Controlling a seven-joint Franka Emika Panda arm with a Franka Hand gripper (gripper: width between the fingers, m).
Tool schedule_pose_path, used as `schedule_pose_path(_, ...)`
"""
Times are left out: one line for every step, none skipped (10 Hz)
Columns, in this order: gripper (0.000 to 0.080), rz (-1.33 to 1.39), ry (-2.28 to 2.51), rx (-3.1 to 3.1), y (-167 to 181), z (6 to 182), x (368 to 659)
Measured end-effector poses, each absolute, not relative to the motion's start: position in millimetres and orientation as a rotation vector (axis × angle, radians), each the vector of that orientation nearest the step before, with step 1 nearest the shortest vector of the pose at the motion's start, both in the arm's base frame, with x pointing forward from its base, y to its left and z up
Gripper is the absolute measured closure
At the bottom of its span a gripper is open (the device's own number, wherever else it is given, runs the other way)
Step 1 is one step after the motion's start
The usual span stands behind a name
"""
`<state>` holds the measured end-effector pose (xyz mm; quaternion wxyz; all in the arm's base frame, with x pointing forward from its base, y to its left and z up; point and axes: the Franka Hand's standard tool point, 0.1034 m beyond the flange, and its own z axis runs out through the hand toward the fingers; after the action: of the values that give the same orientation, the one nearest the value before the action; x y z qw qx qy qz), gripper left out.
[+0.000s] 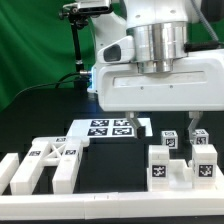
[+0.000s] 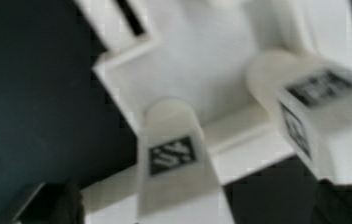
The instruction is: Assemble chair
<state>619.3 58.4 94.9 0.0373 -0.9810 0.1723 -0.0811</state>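
The chair's white tagged parts lie in two groups on the black table. A two-legged frame lies at the exterior view's left. Several small blocks and cubes (image 1: 180, 160) stand at the exterior view's right. My gripper (image 1: 164, 122) hangs above the table behind the right-hand group, with its jaws wide apart and nothing between them. The wrist view is blurred. It shows a white panel (image 2: 208, 60) and two tagged legs (image 2: 169, 150) (image 2: 311, 92). My gripper (image 2: 199, 205) is open above them, with dark fingertips (image 2: 57, 200) at both lower corners.
The marker board (image 1: 110, 128) lies flat at the middle, behind the parts. A long white border rail (image 1: 100, 206) runs along the front edge. A green backdrop and a stand with cables are at the back.
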Motion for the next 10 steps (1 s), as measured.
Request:
schedule_pose_path(0.0151,-0.274,0.324,-3.052,56.6,93.9,618.8)
schedule_pose_path(0.0150,-0.325,0.157,-3.073,56.9,96.6,622.9)
schedule_pose_path(0.0150,-0.366,-0.084,-3.096,50.6,94.3,622.1)
schedule_pose_path(0.0150,-0.361,-0.106,-3.102,48.6,93.6,621.5)
schedule_pose_path(0.0150,-0.362,-0.080,-3.100,49.2,94.0,621.9)
schedule_pose_path(0.0150,-0.401,-0.079,-3.102,43.8,92.1,623.6)
schedule_pose_path(0.0150,-0.450,-0.050,-3.111,32.4,81.4,621.4)
schedule_pose_path(0.0150,-0.466,-0.048,-3.119,29.8,71.5,618.7)
schedule_pose_path(0.0150,-0.482,-0.052,-3.129,29.2,60.5,617.4)
schedule_pose_path(0.0150,-0.478,-0.057,-3.139,29.0,48.7,615.9)
